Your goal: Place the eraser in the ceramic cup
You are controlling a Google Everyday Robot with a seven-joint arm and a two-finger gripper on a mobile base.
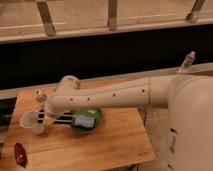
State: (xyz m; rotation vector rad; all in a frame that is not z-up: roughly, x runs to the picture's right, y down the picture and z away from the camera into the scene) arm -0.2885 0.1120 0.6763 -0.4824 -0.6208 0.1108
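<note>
- Status: the eraser point(62, 119) is not in the ceramic cup point(29, 121) yet. We judge the pick done and the carry almost done. Lining up over the cup mouth and letting go are left.
- Eraser: striped block tucked under the wrist end of the arm, lying roughly level and off the bench point(112, 146) as far as we can tell. It sits between the cup and the green plate point(96, 116).
- Gripper point(51, 121): just at 3 o'clock of the cup, close beside its rim. Jaws pressed together and, by our read, pinching the eraser. The contact itself is partly hidden by the arm.
- Cup: upright near the bench's 9 o'clock edge, mouth open and empty as far as we can see.
- Arm pose: long reach from the robot body at 3 o'clock across the bench toward 9 o'clock. The forearm is nearly horizontal, bends at a joint above the plate, then drops toward the cup.
- Nearby: small bottle point(40, 96) at 12 o'clock of the cup, dark red oval point(20, 153) at 6 o'clock. We see some risk of knocking the cup on the final shift.
</note>
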